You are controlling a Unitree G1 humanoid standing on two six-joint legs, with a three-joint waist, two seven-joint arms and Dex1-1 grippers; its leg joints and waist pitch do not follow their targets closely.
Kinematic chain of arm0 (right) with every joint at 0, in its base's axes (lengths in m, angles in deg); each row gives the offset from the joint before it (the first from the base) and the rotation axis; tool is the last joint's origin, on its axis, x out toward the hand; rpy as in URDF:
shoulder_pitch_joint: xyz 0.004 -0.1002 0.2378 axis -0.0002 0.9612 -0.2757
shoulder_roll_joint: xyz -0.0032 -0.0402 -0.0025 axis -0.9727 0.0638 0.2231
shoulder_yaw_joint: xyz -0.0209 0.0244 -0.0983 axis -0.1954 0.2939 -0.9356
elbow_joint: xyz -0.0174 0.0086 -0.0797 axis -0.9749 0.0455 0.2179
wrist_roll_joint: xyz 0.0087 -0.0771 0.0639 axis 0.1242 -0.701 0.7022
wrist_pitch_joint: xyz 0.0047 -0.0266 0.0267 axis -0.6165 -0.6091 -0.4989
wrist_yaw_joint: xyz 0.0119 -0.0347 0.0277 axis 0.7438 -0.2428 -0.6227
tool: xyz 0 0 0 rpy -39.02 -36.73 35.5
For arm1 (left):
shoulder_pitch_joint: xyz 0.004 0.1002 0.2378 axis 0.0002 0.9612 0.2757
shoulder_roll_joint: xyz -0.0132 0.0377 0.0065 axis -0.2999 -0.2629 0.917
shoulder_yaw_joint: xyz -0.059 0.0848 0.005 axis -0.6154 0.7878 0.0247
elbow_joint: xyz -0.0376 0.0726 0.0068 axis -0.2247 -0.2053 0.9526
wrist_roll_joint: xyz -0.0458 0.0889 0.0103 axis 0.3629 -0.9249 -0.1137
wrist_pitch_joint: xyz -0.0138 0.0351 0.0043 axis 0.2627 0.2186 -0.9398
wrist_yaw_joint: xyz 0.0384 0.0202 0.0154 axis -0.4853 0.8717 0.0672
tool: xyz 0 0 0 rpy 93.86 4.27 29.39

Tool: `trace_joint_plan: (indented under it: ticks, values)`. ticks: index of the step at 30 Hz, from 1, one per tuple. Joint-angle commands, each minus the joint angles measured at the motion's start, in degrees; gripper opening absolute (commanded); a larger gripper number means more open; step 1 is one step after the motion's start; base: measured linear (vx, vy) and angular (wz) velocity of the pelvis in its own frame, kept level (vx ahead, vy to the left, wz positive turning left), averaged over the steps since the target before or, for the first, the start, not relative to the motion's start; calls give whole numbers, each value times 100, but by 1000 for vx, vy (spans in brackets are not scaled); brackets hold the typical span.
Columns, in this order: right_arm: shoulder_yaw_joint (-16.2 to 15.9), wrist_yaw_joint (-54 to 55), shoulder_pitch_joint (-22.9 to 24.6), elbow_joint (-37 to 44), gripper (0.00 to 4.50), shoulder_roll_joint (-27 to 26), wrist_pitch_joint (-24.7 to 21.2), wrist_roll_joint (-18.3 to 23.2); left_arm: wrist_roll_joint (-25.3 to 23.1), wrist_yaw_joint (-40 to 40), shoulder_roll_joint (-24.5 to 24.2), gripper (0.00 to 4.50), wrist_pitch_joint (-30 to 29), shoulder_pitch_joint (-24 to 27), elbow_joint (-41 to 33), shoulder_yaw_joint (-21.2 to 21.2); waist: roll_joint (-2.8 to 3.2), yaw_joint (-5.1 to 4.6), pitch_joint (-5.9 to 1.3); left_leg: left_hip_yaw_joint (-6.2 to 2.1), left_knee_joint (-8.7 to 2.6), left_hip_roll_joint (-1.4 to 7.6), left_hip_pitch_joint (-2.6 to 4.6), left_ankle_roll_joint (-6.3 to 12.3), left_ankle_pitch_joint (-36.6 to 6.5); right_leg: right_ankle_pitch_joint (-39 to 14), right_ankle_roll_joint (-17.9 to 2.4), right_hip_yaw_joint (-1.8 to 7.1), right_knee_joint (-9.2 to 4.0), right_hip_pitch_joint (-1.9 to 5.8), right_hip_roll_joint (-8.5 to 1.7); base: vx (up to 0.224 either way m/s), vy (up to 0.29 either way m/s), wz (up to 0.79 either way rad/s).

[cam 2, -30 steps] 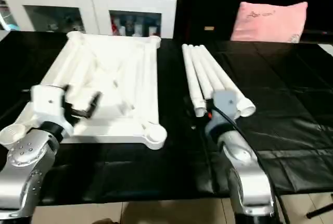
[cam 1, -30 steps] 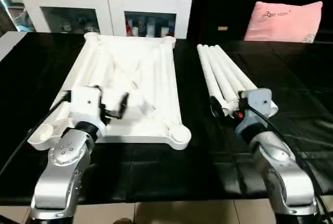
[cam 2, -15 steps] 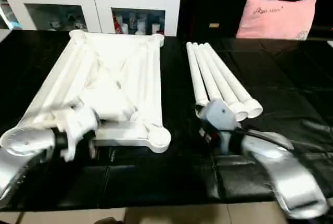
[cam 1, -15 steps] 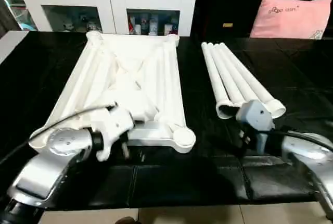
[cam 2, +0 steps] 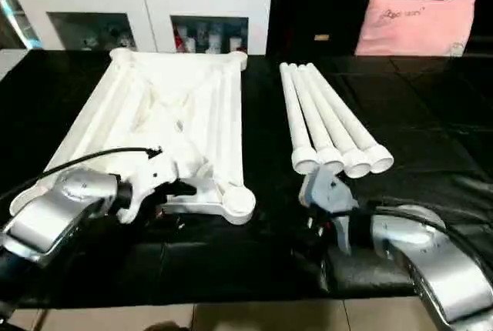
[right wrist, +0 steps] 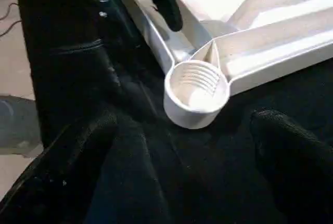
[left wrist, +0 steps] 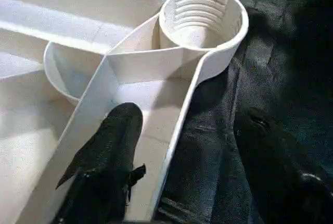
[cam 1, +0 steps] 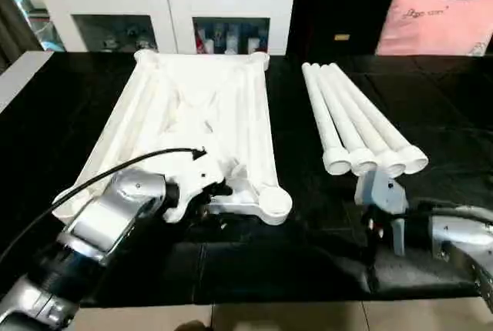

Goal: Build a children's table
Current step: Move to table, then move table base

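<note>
The white tabletop point(cam 1: 202, 115) lies ribbed side up on the black worktop point(cam 1: 69, 100). The left tool point(left wrist: 179, 146) straddles its near rim beside a corner socket point(left wrist: 202, 15), fingers apart, one inside and one outside. The right tool point(right wrist: 184, 146) stands wide open and empty, facing the same socket, the four legs point(cam 1: 362, 127) just beyond it.

Black-covered table point(cam 1: 308, 269) carrying the white parts
The upturned ribbed tabletop point(cam 1: 192, 115) lies toward 10 o'clock on the black cover; four white tube legs point(cam 1: 358, 127) lie side by side, touching, toward 2 o'clock, apart from it
</note>
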Motion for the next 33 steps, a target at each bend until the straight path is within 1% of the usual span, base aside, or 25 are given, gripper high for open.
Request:
trace_joint_plan:
  ticks: [1, 3, 5, 6, 7, 8, 9, 12, 13, 14, 16, 19, 20, 23, 25, 26, 27, 28, 31, 33]
  values:
    - [-6, -95, -5, 140, 450, 135, -77, 54, -136, 50, 65, 285, 4, -192, 221, 113, 37, 28, -326, -113, -373, 318, 129, 298, -814, 218, -1392, 240, -397, 194, -460, 0, 0, 0]
    - [-41, -96, 4, 138, 450, 170, -80, 30, -186, 11, 142, 273, -2, -283, 362, 145, 15, 25, -328, -112, -377, 324, 124, 277, -841, 218, -1415, 241, -400, 208, -467, 0, 0, 0]
    - [-81, -97, 16, 138, 450, 189, -77, -3, -270, -13, 192, 254, 17, -365, 521, 193, 14, 28, -326, -107, -373, 320, 121, 299, -822, 220, -1420, 241, -401, 203, -467, 0, 0, 0]
    - [-91, -100, 20, 141, 450, 194, -75, -12, -285, -18, 198, 242, 20, -377, 547, 202, 16, 37, -332, -108, -368, 319, 124, 300, -832, 176, -1406, 242, -402, 206, -472, 0, 0, 0]
    - [-110, -111, 36, 154, 450, 208, -74, -31, -317, -32, 205, 234, 21, -401, 602, 221, 51, 36, -333, -115, -371, 323, 121, 293, -835, 165, -1405, 242, -400, 204, -477, 0, 0, 0]
    - [-123, -121, 56, 169, 450, 222, -71, -47, -335, -36, 208, 230, 26, -415, 642, 234, 35, 31, -327, -111, -375, 325, 121, 283, -882, 118, -1401, 240, -413, 201, -474, 0, 0, 0]
    - [-124, -118, 85, 185, 450, 242, -68, -69, -352, -6, 213, 222, 4, -444, 693, 257, 33, 32, -334, -113, -373, 324, 120, 280, -875, 136, -1406, 241, -408, 209, -475, 0, 0, 0]
    - [-126, -100, 107, 194, 450, 257, -64, -78, -381, 13, 220, 184, -21, -468, 743, 275, 45, 31, -335, -116, -375, 332, 123, 291, -849, 219, -1430, 238, -402, 205, -474, 0, 0, 0]
    - [-129, -95, 111, 199, 450, 261, -62, -76, -399, 1, 230, 184, -30, -475, 764, 267, 42, 31, -338, -115, -371, 332, 123, 291, -851, 223, -1437, 238, -403, 208, -478, 0, 0, 0]
    - [-134, -90, 114, 204, 450, 263, -60, -74, -415, -14, 239, 176, -41, -479, 782, 260, 51, 31, -335, -117, -376, 334, 122, 288, -865, 209, -1446, 234, -401, 207, -475, 0, 0, 0]
    - [-146, -82, 115, 210, 450, 266, -56, -68, -436, -19, 255, 145, -34, -492, 822, 253, 50, 31, -334, -117, -377, 334, 124, 284, -896, 171, -1442, 236, -404, 208, -477, 0, 0, 0]
    - [-181, -73, 112, 197, 450, 257, -30, -90, -448, -29, 281, 133, -32, -497, 860, 233, 46, 30, -334, -119, -378, 338, 122, 291, -870, 203, -1452, 236, -403, 205, -478, 0, 0, 0]
    - [-194, -60, 106, 180, 450, 240, 1, -111, -442, -42, 290, 107, -69, -488, 855, 220, 46, 32, -334, -118, -378, 340, 126, 288, -881, 200, -1458, 236, -404, 203, -481, 0, 0, 0]
    - [-207, -26, 77, 156, 450, 198, 22, -126, -466, -5, 267, 87, -184, -468, 823, 254, 49, 36, -328, -116, -383, 336, 127, 268, -934, 105, -1456, 239, -414, 201, -485, 0, 0, 0]
    - [-210, -21, 73, 155, 450, 194, 28, -132, -474, -3, 257, 65, -239, -455, 806, 264, 48, 33, -329, -116, -384, 337, 124, 261, -926, 90, -1443, 241, -414, 205, -484, 0, 0, 0]
    - [-208, -18, 72, 153, 450, 192, 38, -138, -475, -13, 256, 65, -278, -447, 794, 261, 53, 33, -329, -118, -384, 337, 123, 263, -915, 105, -1443, 239, -409, 204, -482, 0, 0, 0]
    - [-201, -6, 78, 154, 450, 189, 55, -149, -474, -38, 271, 56, -347, -421, 772, 232, 63, 27, -333, -126, -387, 336, 111, 265, -885, 162, -1445, 236, -400, 216, -485, 0, 0, 0]
    - [-197, 3, 79, 149, 450, 186, 60, -153, -468, -62, 284, 49, -375, -406, 758, 212, 56, 6, -335, -129, -387, 332, 94, 272, -834, 258, -1445, 230, -392, 232, -482, 0, 0, 0]
    - [-156, 139, 61, 87, 450, 130, 129, -231, -285, -300, 483, 32, -671, -329, 606, -22, 70, 6, -344, -111, -361, 326, 111, 307, -804, 369, -1507, 234, -390, 222, -489, 0, 0, 0]
    - [-132, 218, 41, 52, 450, 90, 163, -267, -219, -410, 580, 26, -786, -295, 531, -116, 62, -1, -342, -109, -363, 329, 100, 325, -768, 392, -1526, 231, -391, 228, -484, 0, 0, 0]
